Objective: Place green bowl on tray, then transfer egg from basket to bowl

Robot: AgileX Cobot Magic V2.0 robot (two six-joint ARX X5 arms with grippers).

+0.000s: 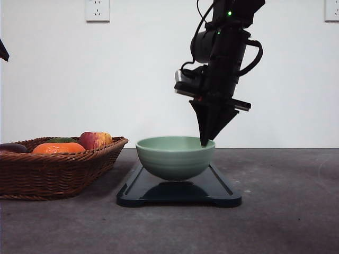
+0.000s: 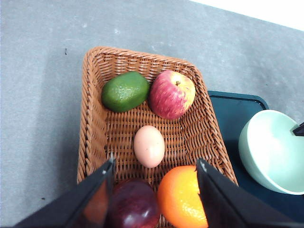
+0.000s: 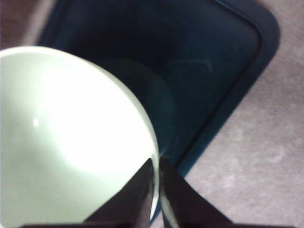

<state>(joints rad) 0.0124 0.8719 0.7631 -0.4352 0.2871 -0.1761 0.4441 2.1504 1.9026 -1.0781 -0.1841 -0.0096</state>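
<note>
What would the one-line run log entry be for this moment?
stage: bowl placement | right claw: shut on green bowl rim, over tray | left claw: open above basket | egg: in basket

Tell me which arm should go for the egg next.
Left. Its open tool hangs over the brown woven wicker basket, with the small pinkish egg just ahead of its fingers. The right tool is clamped on the pale green bowl's rim over the dark rectangular tray.

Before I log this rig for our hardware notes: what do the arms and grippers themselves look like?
The right arm is black, with looping black cables, small green indicator lights and a grey box-like module on its side. The right gripper tapers to dark, wedge-shaped fingers. The left gripper has two flat, glossy black fingers.
</note>
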